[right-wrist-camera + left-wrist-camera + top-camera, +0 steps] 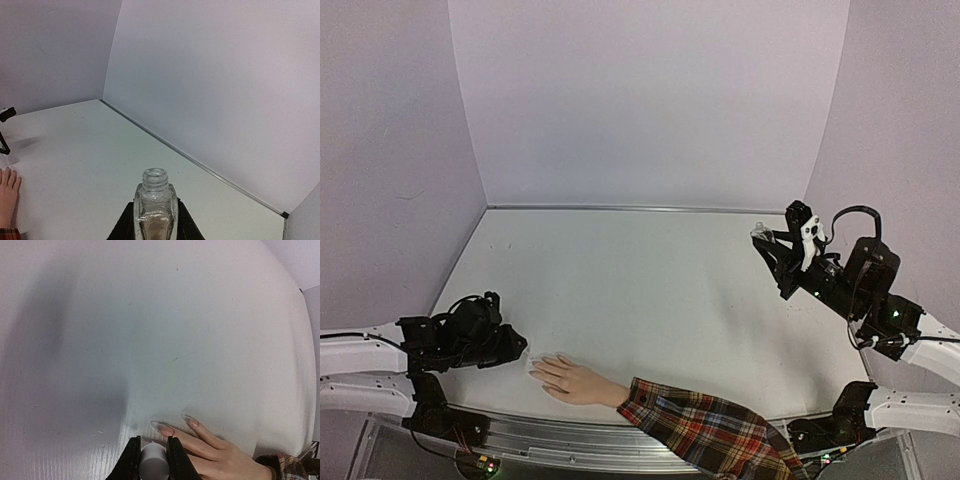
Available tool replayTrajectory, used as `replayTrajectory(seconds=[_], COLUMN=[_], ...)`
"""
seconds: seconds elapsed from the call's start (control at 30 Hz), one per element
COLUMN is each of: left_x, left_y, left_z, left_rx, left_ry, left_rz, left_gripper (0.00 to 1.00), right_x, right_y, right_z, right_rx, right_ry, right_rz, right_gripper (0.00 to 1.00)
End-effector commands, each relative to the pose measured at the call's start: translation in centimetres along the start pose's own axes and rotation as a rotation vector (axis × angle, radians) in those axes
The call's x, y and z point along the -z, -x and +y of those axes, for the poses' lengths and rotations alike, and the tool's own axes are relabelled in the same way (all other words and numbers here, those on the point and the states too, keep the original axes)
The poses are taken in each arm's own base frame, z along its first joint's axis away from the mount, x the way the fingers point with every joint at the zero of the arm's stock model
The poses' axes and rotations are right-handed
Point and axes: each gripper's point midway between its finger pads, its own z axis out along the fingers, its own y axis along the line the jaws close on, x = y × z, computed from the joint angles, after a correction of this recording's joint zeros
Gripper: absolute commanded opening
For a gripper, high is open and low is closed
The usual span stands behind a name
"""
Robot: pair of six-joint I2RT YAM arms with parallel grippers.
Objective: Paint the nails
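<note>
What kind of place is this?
Probably a robot test booth, not a real salon: plain lilac walls box in a white table, a left arm and right arm stand at its near edge, and the only customer is a mannequin hand.

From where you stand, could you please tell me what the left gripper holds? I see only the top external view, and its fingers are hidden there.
Observer: The left wrist view shows the left gripper shut on a small white cap.
Operator: Thank you. How near are the nails?
Observer: Two of the nails lie just ahead of its fingertips, long, pale and glossy.
Operator: Is the bottle on the right open?
Observer: Yes; the right wrist view shows the clear bottle uncapped and upright in the shut right gripper.
</note>
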Motion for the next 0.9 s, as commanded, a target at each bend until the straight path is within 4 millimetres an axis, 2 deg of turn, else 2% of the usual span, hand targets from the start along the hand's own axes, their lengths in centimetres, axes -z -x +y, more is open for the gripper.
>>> replayTrajectory(seconds=[0.0, 0.23, 0.37, 0.87], left_x=[0.4, -0.4, -0.6, 0.0], left_y=[-0.1, -0.5, -0.6, -0.2], left_z=[0.9, -0.3, -0.4, -1.0], left_rx=[0.03, -0.05, -0.062, -0.057], left_ry=[0.005, 0.01, 0.017, -0.048], left_rz=[-0.017, 0.033, 0.039, 0.012], left_gripper=[0.0, 0.0, 0.0, 0.0], right_x=[0.2, 0.3, 0.4, 0.1], right_y=[1.7, 1.8, 1.8, 1.6], right_z=[-0.5, -0.5, -0.6, -0.5], right_rx=[-0.019, -0.02, -0.021, -0.02], right_ry=[-0.016, -0.018, -0.018, -0.015], right_rz=[-0.065, -0.072, -0.075, -0.067], right_gripper=[0.0, 0.0, 0.0, 0.0])
